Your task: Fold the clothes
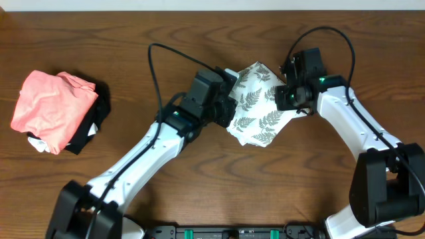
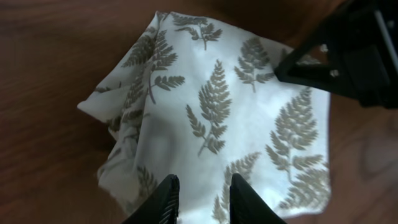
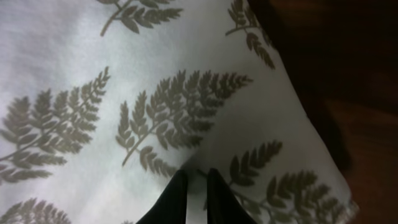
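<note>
The white fern-print garment lies bunched in a rough square on the wooden table, between the two arms. The right jaws sit at its right edge, fingers almost together, nipping a raised crease of the cloth. The left jaws sit at its left edge, fingers a narrow gap apart with cloth showing between; whether they grip it I cannot tell. Well apart to the left, a salmon-pink folded garment lies on a black cloth.
</note>
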### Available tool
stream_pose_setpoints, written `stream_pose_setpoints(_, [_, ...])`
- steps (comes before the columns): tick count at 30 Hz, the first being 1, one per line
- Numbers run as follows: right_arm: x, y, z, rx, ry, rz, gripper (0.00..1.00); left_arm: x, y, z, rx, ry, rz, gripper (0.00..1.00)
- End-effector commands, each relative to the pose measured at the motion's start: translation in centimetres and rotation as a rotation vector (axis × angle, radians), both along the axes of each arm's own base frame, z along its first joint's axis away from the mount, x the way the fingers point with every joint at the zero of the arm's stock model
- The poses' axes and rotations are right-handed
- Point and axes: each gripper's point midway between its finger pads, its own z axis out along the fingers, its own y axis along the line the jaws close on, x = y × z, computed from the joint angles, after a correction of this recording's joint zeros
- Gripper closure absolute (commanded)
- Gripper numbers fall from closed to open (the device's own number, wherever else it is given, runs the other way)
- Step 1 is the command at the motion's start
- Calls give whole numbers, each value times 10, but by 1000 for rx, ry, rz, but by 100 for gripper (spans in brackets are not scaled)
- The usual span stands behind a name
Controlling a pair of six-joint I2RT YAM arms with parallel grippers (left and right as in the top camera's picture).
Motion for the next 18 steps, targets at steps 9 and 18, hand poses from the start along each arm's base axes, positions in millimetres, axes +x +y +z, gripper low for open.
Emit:
stream_pose_setpoints(9, [-6, 5, -17, 39, 5, 8, 89, 41, 17, -73, 160, -17, 122, 72])
stream_pose_setpoints(18, [-54, -2, -63, 24, 129, 11, 89, 64, 36, -119, 249, -28, 213, 72])
